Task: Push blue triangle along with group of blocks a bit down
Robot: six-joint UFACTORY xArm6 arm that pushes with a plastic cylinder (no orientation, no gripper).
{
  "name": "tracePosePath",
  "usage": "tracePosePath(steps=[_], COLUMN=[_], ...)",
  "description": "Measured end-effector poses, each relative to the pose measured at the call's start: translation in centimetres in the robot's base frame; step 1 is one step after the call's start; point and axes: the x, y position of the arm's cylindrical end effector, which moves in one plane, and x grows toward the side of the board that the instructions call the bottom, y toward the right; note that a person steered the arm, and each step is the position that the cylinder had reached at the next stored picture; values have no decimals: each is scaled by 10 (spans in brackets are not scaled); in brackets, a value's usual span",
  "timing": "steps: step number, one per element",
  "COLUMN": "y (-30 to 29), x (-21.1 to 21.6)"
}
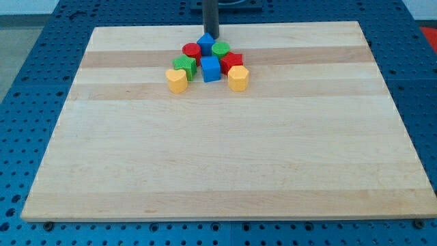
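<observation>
My tip (211,36) stood near the top edge of the pale wooden tabletop (225,157), just above the blue triangle block (206,42), apparently touching it. No gripper here, just a dark rod. 8 blocks clustered below: red cylinder (191,50), green cylinder (220,48), green block (184,66), blue cube (210,68), red block (232,61), 2 yellow blocks, heart-ish left (177,80) & hexagonal right (237,78), nearest the bottom edge.
</observation>
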Motion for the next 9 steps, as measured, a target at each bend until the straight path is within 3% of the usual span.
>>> tracePosePath(steps=[4, 7, 9], y=[5, -27, -93], x=[16, 20, 24])
